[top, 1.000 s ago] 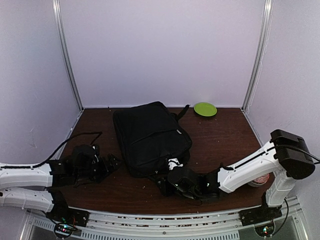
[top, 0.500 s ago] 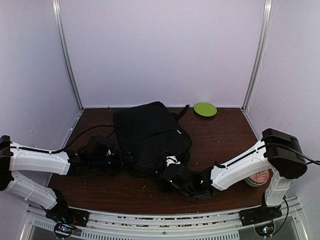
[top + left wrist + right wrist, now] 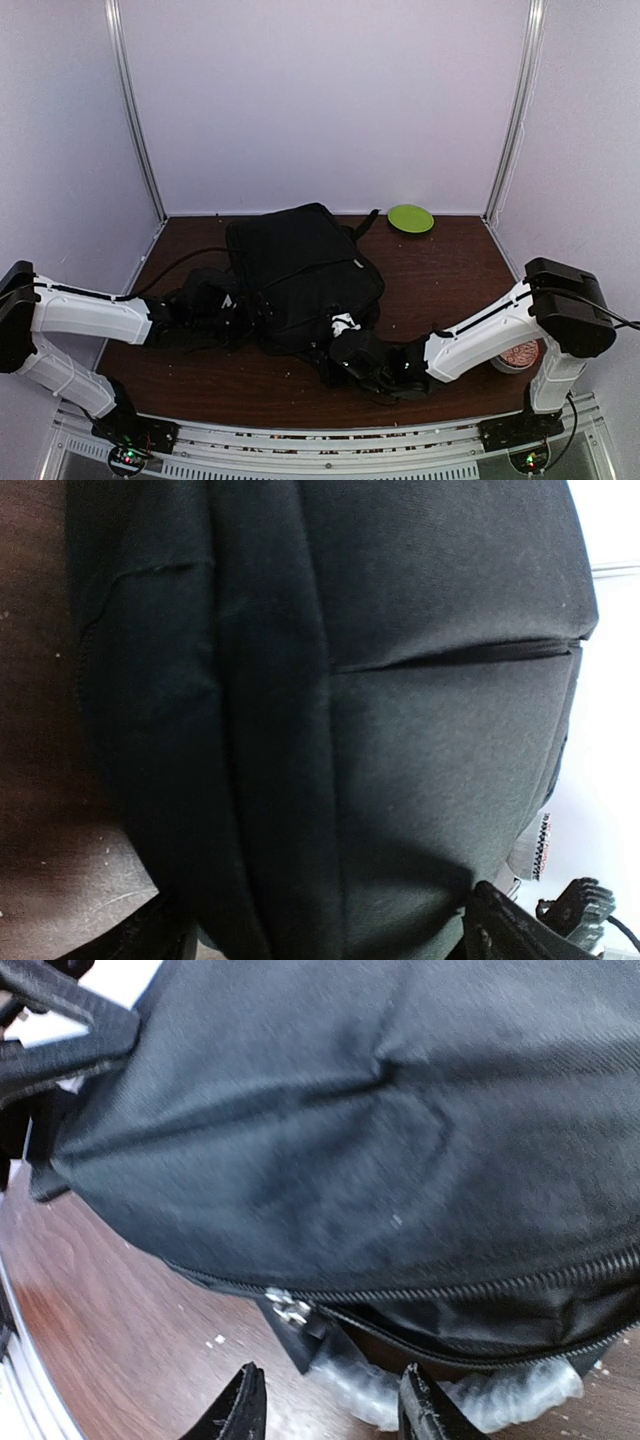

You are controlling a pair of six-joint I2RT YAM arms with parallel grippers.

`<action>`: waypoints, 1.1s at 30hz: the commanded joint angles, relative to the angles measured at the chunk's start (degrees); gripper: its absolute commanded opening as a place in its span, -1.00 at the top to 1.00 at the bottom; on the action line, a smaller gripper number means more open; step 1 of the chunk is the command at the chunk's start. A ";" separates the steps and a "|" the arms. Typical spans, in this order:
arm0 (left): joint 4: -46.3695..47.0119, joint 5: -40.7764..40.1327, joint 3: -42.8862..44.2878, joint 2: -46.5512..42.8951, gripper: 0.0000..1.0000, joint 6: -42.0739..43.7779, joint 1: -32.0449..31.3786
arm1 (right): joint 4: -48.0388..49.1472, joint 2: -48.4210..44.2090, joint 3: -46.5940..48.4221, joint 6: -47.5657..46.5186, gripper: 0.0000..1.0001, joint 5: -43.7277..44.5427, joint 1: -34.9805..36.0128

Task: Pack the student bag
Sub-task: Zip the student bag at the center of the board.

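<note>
The left gripper point(image 3: 228, 306) is sitting wide open at the left side of the student bag point(image 3: 300, 265). The bag is lying flat in the middle of the table point(image 3: 450, 285). The right gripper point(image 3: 330, 1402) is hovering half open, holding nothing, just by the zipper pull point(image 3: 290, 1312) on the bag's near edge.

The bag point(image 3: 303, 275) fills the middle of the table point(image 3: 450, 285), its far end near the back wall. The left gripper point(image 3: 232, 312) crowds its left side, the right gripper point(image 3: 338, 350) its near corner. Bare wood lies free to the right, up to a green plate point(image 3: 411, 218) at the back.
</note>
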 commanded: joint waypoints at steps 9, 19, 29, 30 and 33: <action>3.93 1.96 3.02 3.61 -0.85 1.23 -0.25 | 1.33 -2.71 -2.18 -1.45 0.12 0.59 -0.26; 4.11 2.83 2.55 3.41 -0.81 1.30 -0.17 | 0.16 0.51 2.19 -0.32 0.19 1.16 -0.35; 3.05 2.96 2.69 2.28 -0.79 1.74 -0.23 | -3.39 4.00 5.65 2.93 0.40 1.06 -1.94; 3.12 2.95 2.66 2.25 -0.79 1.74 -0.22 | -3.35 4.10 5.65 3.16 0.43 1.00 -2.17; 3.03 2.94 2.68 2.24 -0.79 1.74 -0.16 | -3.56 4.48 6.04 3.29 0.54 0.67 -2.41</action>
